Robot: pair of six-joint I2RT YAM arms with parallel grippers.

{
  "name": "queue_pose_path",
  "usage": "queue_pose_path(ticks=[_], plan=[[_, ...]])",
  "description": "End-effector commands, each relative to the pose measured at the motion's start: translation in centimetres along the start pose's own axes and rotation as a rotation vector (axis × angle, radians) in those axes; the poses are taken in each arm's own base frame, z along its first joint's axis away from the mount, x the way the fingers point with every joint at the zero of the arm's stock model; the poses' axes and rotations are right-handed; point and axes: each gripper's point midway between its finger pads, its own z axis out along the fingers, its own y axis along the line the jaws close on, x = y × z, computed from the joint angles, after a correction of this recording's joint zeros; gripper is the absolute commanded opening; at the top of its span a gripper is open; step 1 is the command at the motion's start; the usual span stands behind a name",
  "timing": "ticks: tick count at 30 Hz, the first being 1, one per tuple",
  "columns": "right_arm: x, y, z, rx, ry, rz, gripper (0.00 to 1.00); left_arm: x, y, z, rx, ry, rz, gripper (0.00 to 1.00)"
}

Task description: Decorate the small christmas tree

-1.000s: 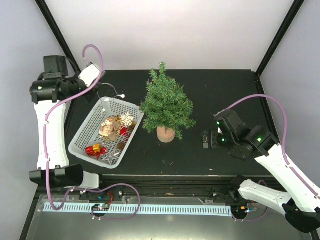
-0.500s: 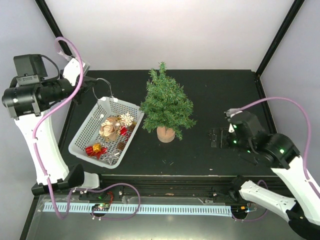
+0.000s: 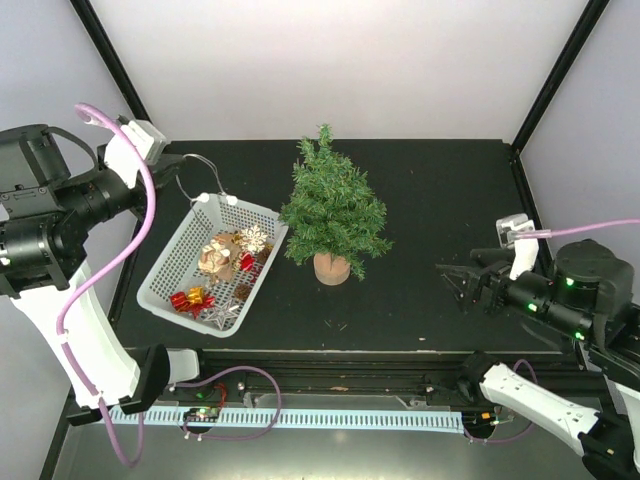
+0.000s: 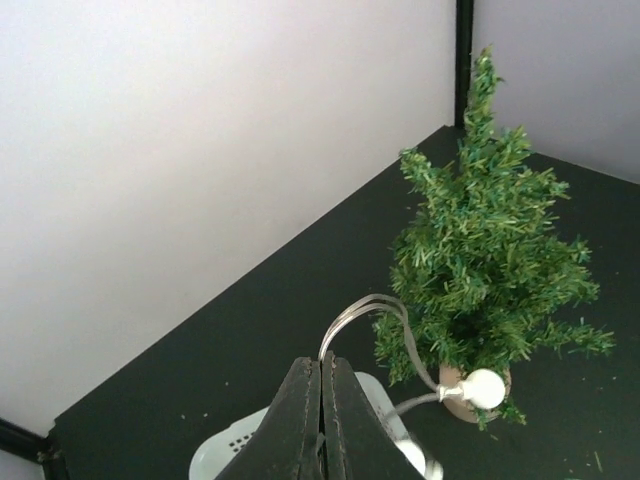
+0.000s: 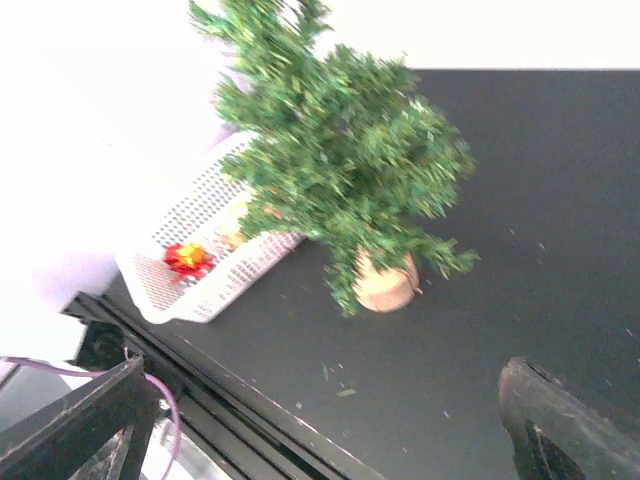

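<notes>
Pale walls and black corner posts are seen enclosing a black worktop (image 3: 430, 190). At its front edge, well in front of the small christmas tree (image 3: 333, 205), both arm bases are bolted, with a white slotted strip (image 3: 300, 418) laid between them.

The right arm is folded low from its base. Its forearm is turned inward, so the right end effector (image 3: 455, 281) is aimed at the tree from the right, about level with the wooden base (image 3: 332, 268) and apart from it. In the right wrist view its fingers are set wide at the lower corners with nothing between them, and the tree (image 5: 340, 160) is framed between them.

Just left of the tree, a white perforated basket (image 3: 165, 275) is set at a slant. It is filled with ornaments: red bows (image 3: 190, 298), a silver star (image 3: 222, 315) and a white snowflake (image 3: 255, 238).

The tree is stood upright near the middle of the worktop, on its round base.

The left arm is reared steeply from its base, with the elbow carried high and the forearm pointed inward. The left end effector (image 3: 172, 160) is held in the air left of the tree, beyond the basket. Its fingers (image 4: 300, 420) are pressed together on the thin wire of a light string (image 4: 360, 310). This wire is looped down to white bulbs (image 3: 205, 197) at the basket's far rim.
</notes>
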Motion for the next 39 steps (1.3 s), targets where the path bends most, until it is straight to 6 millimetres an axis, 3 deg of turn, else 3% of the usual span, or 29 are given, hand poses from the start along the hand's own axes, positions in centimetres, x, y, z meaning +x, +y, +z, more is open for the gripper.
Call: queue_pose_path(ticks=[1, 6, 9, 13, 15, 22, 24, 33, 39], plan=[[-2.1, 2.9, 0.2, -0.129, -0.036, -0.051, 0.93, -1.6, -0.9, -0.2, 0.058, -0.079, -0.03, 0.02], [-4.9, 5.4, 2.0, -0.219, -0.047, -0.078, 0.93, -3.8, -1.4, -0.8, 0.097, -0.163, -0.06, 0.02], [-7.3, 7.4, 1.8, -0.272, -0.058, -0.137, 0.93, -5.1, -2.4, -1.8, 0.12, -0.205, -0.055, 0.02], [-9.1, 9.7, 2.5, -0.311, -0.042, -0.258, 0.94, -5.7, -2.8, -2.1, 0.138, -0.227, -0.072, 0.02], [-9.5, 11.0, 3.7, -0.324, -0.021, -0.313, 0.94, -5.5, -3.4, -2.1, 0.172, -0.225, -0.073, 0.02], [-9.8, 14.4, 7.6, -0.322, -0.018, -0.393, 0.96, -4.9, -4.3, -2.2, 0.211, -0.214, -0.052, 0.02], [-10.0, 14.9, 8.6, -0.311, -0.038, -0.386, 0.96, -5.5, -5.8, -3.3, 0.226, -0.246, -0.018, 0.02], [-9.3, 18.2, 13.3, -0.353, -0.038, -0.367, 0.96, -7.7, -7.6, -4.8, 0.346, -0.332, -0.039, 0.02], [-9.2, 20.0, 15.9, -0.365, -0.043, -0.378, 0.96, -8.1, -8.6, -5.1, 0.468, -0.352, -0.094, 0.02]])
